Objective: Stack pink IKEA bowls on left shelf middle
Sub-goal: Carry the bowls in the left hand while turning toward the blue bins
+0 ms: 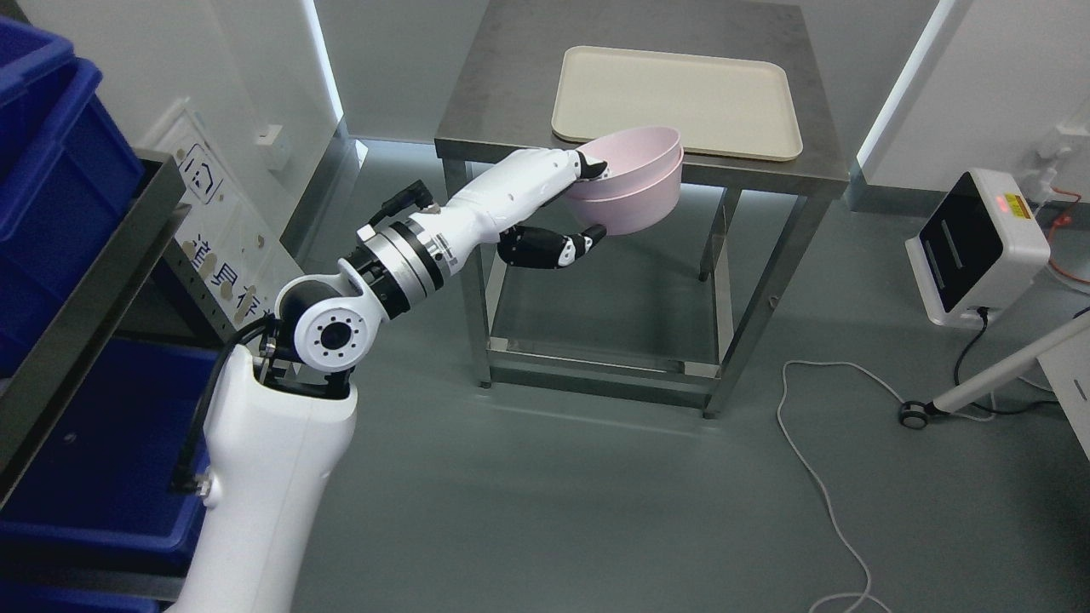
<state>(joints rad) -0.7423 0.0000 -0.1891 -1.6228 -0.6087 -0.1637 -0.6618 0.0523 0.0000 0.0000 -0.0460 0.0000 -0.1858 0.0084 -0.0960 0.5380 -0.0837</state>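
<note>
Nearest the camera, the left arm (pixel 281 451) rises from the lower left edge, bends at its round joint and reaches away toward the middle of the scene. To its left stands the shelf (pixel 94 281), a dark metal frame holding blue bins (pixel 51 162) above and below. Farther out, the left hand (pixel 562 204) grasps the pink bowls (pixel 634 183): two bowls, one nested in the other, with one fingertip hooked over the near rim and a dark thumb under the lower wall. The bowls hang in the air in front of the near edge of the metal table (pixel 502 94), clear of its top. On that table, beyond the bowls, lies a cream tray (pixel 681 98), bare. A white cable (pixel 817 477) trails across the grey floor at right, near a small white device (pixel 979 247).

Risk, as judged from this grip: the hold bears on one side of the rim only, so a quick swing toward the shelf could tip the pair or slide the inner bowl out. The shelf's front edge sits close to the arm's path and could clip the bowls.
</note>
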